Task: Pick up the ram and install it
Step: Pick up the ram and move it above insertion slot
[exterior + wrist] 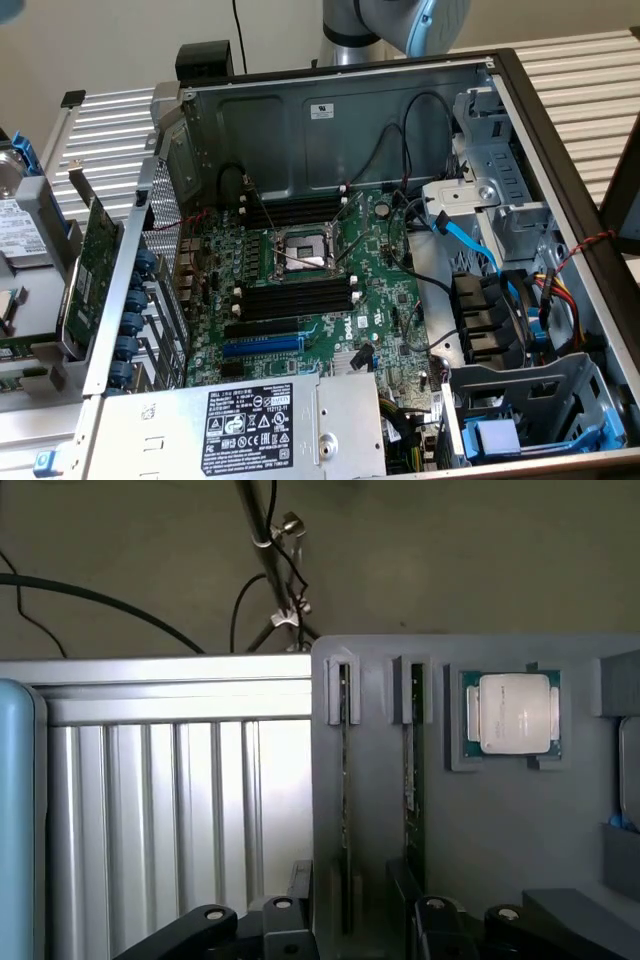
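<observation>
1. The fingers [300, 892] stood spread wide above a grey holder [380, 810], gripping nothing. Only their dark tips and linkage were in frame, the rest cut off at the picture's edge.
2. The ram [345, 780] stood on edge in a narrow slot of the holder, in line with the gap between the fingers and apart from both. Seen edge-on, its chips and label could not be made out.
3. A second stick [410, 770] stood in the neighbouring slot, roughly in line with one finger. Whether that finger touched it could not be told.
4. A processor [510, 713] lay flat in a square recess farther out on that same side, well clear of the fingers.
5. On the fingers' other side ran the slatted metal desk [180, 810]. Dark cables [270, 580] hung beyond the holder's far edge, their ends out of frame.
6. In the exterior view an open computer case [330, 120] lay on the desk, its motherboard [375, 280] exposed. The long black memory slots [295, 297] with white end clips stood unfilled, the ram not yet installed.
7. The arm [400, 20] rose behind the case, cropped by the frame. A green expansion card [95, 250] leaned outside the case at the exterior view's left, partly hidden by the case wall.
</observation>
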